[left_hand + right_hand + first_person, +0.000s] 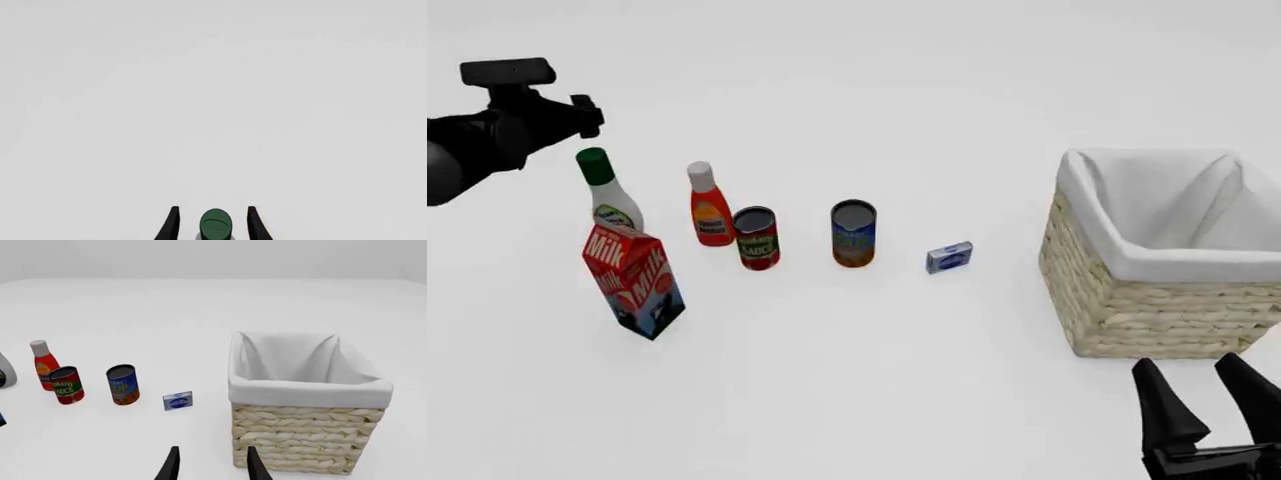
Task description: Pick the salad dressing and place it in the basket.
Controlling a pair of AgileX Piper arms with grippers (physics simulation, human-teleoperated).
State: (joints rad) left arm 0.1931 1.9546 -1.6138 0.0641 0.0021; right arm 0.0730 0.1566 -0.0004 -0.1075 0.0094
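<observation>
The salad dressing [605, 192], a white bottle with a dark green cap, stands upright at the left of the table behind a milk carton. My left gripper [589, 116] hovers just above and behind its cap. In the left wrist view the green cap [216, 223] sits between the two dark fingers [169, 226], with a gap on each side, so the gripper [213, 226] is open. The wicker basket [1134, 300] with its white lining stands at the right. My right gripper [1205, 398] is open and empty in front of the basket [307, 440].
A row runs from the dressing toward the basket: a red bottle [707, 206], a tomato sauce can [755, 238], a blue and orange can [854, 233] and a small blue box [949, 257]. The milk carton [634, 280] stands close in front of the dressing.
</observation>
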